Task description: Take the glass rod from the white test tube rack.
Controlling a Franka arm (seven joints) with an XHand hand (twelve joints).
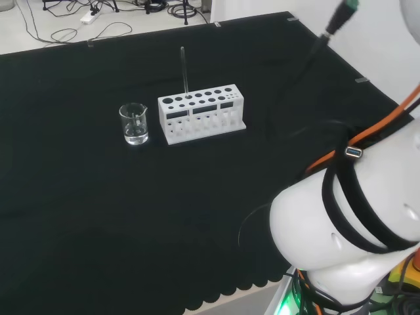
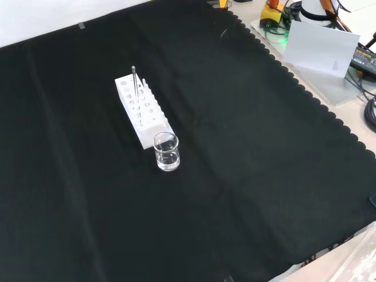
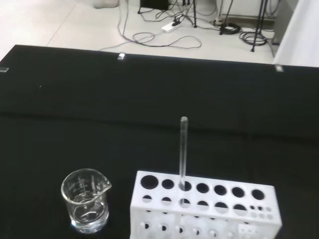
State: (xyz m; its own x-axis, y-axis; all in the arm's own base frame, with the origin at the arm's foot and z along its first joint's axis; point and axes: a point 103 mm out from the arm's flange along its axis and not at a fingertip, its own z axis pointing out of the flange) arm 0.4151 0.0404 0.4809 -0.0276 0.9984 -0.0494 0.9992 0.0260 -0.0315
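A thin clear glass rod [image 1: 184,71] stands upright in a back-row hole of the white test tube rack [image 1: 201,113] near the middle of the black cloth. The front view has the rod [image 2: 134,79] rising from the rack [image 2: 141,111] at the upper left. In the wrist view the rod [image 3: 182,152] stands straight up from the rack [image 3: 204,206], a little way ahead of the camera.
A small clear glass beaker [image 1: 134,123] stands just left of the rack in the head view, and in front of it in the front view [image 2: 166,151]. The arm's white links [image 1: 354,223] take up the head view's right. Cables lie on the floor beyond the bench.
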